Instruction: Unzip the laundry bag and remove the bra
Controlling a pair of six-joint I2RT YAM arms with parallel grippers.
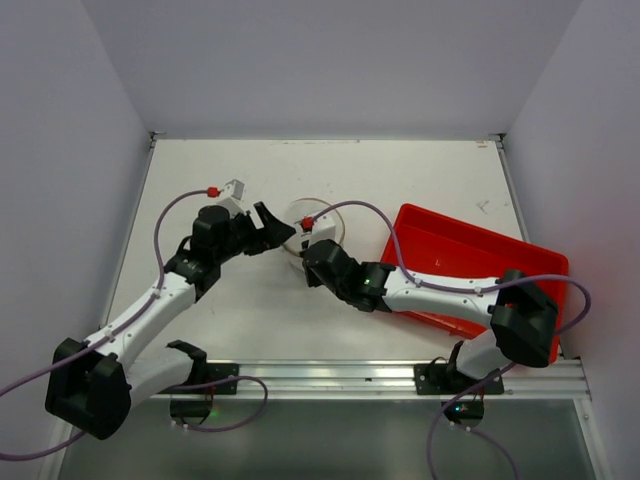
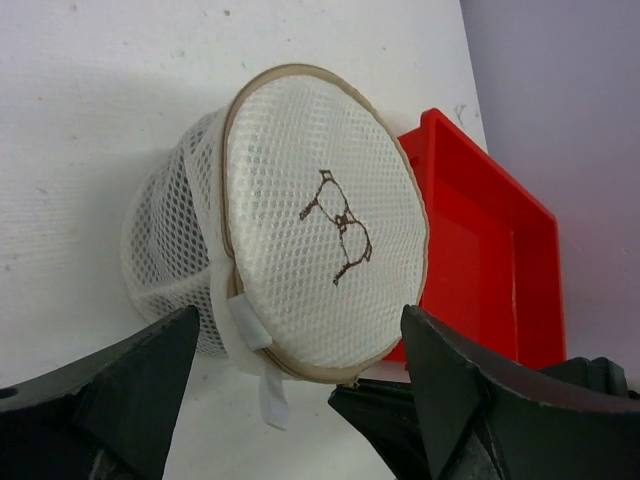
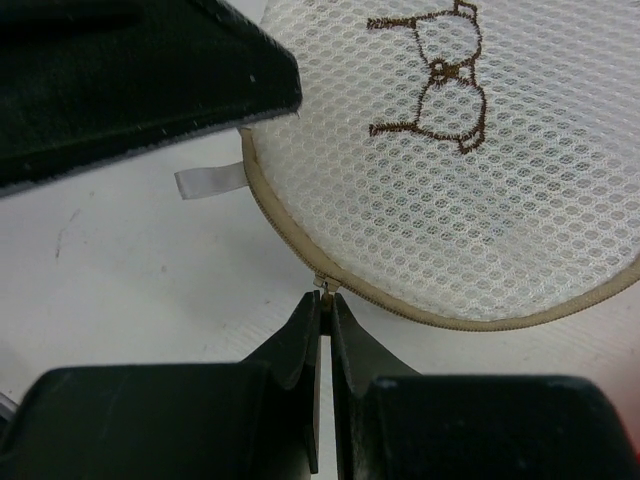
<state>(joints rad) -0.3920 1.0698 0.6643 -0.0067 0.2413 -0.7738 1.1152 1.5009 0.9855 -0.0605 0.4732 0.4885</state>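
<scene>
The laundry bag [image 1: 318, 224] is a small round white mesh case with a tan zip rim and a brown embroidered figure, lying mid-table. It shows large in the left wrist view [image 2: 320, 220] and the right wrist view [image 3: 470, 170]. My right gripper [image 3: 326, 298] is shut on the small metal zipper pull [image 3: 323, 284] at the bag's near rim; in the top view it [image 1: 308, 252] sits just in front of the bag. My left gripper [image 2: 300, 370] is open, with its fingers [image 2: 130, 400] apart at the bag's left side [image 1: 276, 232]. The bra is hidden inside the mesh.
A red plastic tray [image 1: 520, 262] lies right of the bag and also shows in the left wrist view [image 2: 500, 270]. A white fabric tab [image 3: 210, 181] hangs from the bag's side. White walls enclose the table on three sides.
</scene>
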